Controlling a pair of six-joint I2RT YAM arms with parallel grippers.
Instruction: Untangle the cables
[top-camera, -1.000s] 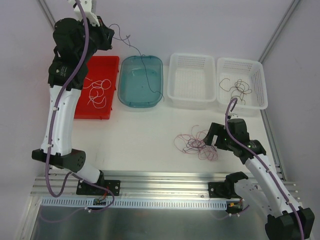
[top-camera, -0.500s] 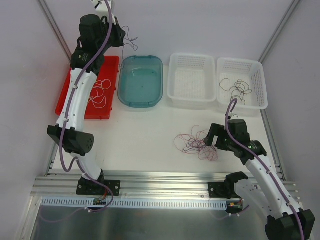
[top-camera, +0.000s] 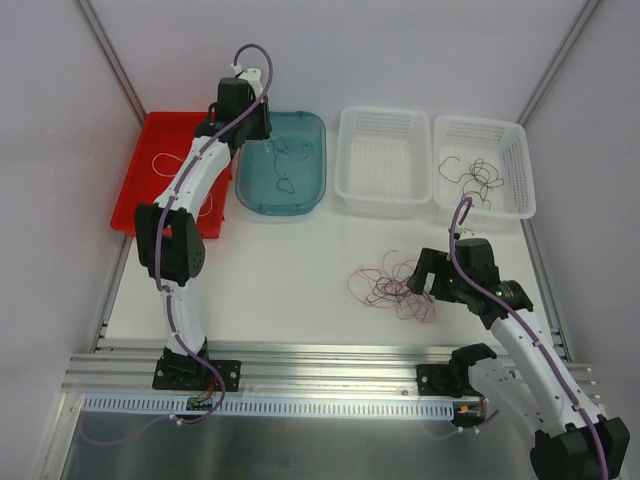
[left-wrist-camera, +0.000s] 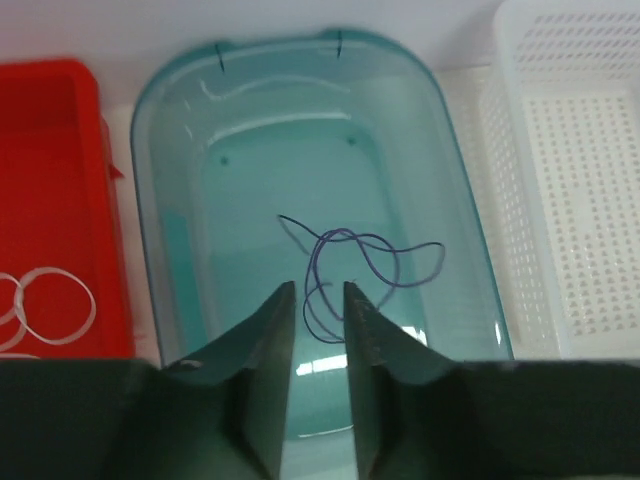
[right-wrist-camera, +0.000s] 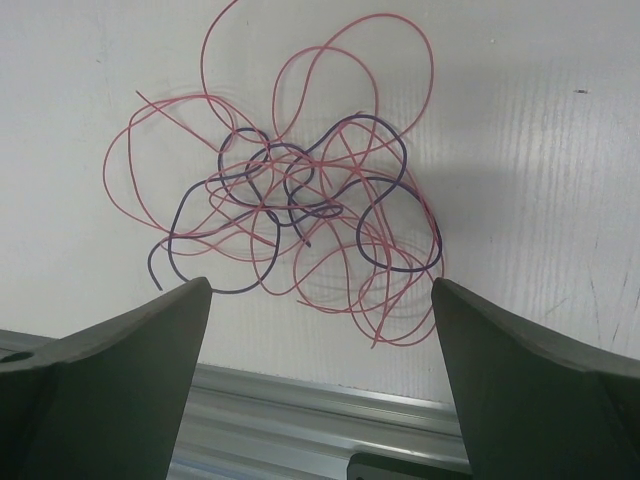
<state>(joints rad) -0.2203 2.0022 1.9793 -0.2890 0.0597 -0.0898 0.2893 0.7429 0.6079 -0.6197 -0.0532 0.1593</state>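
The cables form a loose clump of pink-red and dark purple strands on the white table. My right gripper hovers just at its right side, jaws wide open with nothing between them. My left gripper hangs over the teal tub. Its fingers stand a narrow gap apart. A single dark strand lies curled on the tub floor below them, free of the fingers.
A red tray at the left holds white strands. A bare white basket stands right of the tub. The far-right basket holds dark brown strands. An aluminium rail runs along the near edge.
My left arm has swung from the back left corner to over the teal tub. The dark strand that dangled from it now lies in the tub, and its jaws have parted. The right arm has not moved.
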